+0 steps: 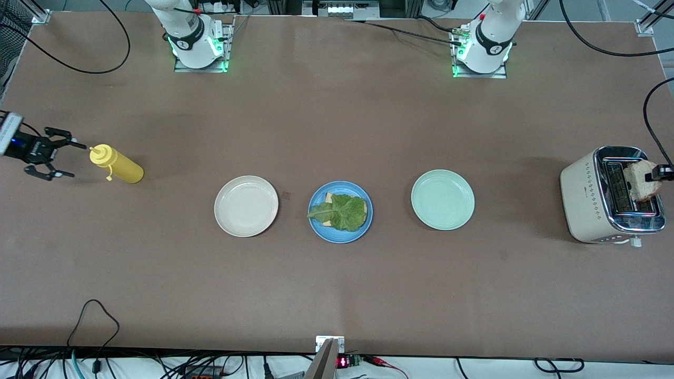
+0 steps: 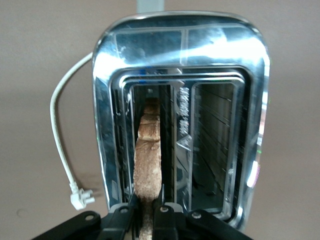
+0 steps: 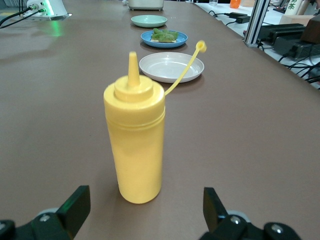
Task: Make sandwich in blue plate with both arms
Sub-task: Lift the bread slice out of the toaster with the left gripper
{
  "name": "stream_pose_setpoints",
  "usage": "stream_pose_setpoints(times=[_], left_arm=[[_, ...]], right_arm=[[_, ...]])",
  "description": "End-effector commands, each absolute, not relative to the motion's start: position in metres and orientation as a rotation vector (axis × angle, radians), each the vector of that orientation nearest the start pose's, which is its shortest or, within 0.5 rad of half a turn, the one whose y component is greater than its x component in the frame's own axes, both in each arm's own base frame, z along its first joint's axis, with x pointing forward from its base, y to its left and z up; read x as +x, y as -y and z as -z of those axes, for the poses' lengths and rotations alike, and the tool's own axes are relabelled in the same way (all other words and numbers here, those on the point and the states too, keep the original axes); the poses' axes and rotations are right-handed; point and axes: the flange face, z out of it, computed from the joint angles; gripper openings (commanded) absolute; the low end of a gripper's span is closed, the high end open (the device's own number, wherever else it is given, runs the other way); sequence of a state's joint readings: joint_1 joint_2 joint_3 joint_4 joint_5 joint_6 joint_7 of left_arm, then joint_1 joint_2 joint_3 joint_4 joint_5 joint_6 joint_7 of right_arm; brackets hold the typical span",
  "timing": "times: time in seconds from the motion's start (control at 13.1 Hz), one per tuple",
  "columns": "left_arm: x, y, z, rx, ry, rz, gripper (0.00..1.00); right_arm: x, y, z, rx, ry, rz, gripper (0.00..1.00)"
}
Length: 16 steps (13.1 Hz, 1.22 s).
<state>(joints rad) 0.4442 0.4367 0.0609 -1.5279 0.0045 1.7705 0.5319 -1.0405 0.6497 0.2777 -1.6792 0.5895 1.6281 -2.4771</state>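
At the right arm's end of the table, the right gripper (image 1: 62, 158) stands wide open and empty just beside the yellow bottle (image 1: 117, 164). The blue plate (image 1: 340, 211), between the beige plate (image 1: 246, 206) and green plate (image 1: 443, 199), holds bread (image 1: 330, 199) under lettuce (image 1: 339, 211). Well toward the left arm's end from that plate, the left gripper (image 2: 145, 212) is clamped on a bread slice (image 1: 641, 179) in the toaster (image 1: 605, 197).

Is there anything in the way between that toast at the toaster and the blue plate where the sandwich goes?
The pale green plate lies on the table between the toaster and the blue plate. It is flat, so the left gripper, shut on the bread slice, could probably pass over it.
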Motion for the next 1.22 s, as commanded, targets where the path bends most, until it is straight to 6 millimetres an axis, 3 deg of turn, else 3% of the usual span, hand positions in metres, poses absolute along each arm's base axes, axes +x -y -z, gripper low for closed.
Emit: stream_pose_setpoints(times=[0.0, 0.15, 0.23, 0.3, 0.38, 0.46, 0.53, 0.61, 0.76, 0.99, 1.14], left_arm=[[0.584, -0.309, -0.466, -3.2, -0.093, -0.274, 0.01], [0.585, -0.299, -0.511, -3.203, -0.106, -0.277, 0.01], [0.589, -0.281, -0.536, -3.207, -0.141, -0.278, 0.01], [0.594, -0.256, -0.546, -3.218, -0.194, -0.314, 0.01], [0.603, -0.219, -0.548, -3.224, -0.26, -0.356, 0.01], [0.615, -0.182, -0.548, -3.26, -0.258, -0.346, 0.01], [0.625, -0.149, -0.546, -3.329, -0.177, -0.332, 0.01], [0.636, -0.112, -0.539, -3.41, -0.153, -0.34, 0.01], [0.666, -0.033, -0.502, -3.593, -0.106, -0.365, 0.01], [0.695, 0.083, -0.443, -3.859, 0.007, -0.392, 0.01], [0.711, 0.14, -0.405, -4.01, 0.106, -0.372, 0.01]], right_arm=[[0.468, 0.405, -0.308, -1.825, 1.544, 0.888, 1.0], [0.479, 0.41, -0.362, -1.922, 1.486, 0.808, 1.0], [0.489, 0.398, -0.4, -1.97, 1.466, 0.747, 1.0], [0.498, 0.379, -0.436, -2.02, 1.46, 0.679, 1.0], [0.509, 0.348, -0.477, -2.074, 1.459, 0.612, 1.0], [0.515, 0.321, -0.51, -2.146, 1.434, 0.549, 1.0], [0.524, 0.282, -0.546, -2.231, 1.406, 0.473, 1.0], [0.531, 0.24, -0.575, -2.308, 1.367, 0.401, 1.0], [0.548, 0.154, -0.604, -2.409, 1.304, 0.278, 1.0], [0.569, 0.058, -0.613, -2.625, 1.158, 0.125, 1.0], [0.573, 0.01, -0.606, -2.786, 1.018, 0.009, 1.0]])
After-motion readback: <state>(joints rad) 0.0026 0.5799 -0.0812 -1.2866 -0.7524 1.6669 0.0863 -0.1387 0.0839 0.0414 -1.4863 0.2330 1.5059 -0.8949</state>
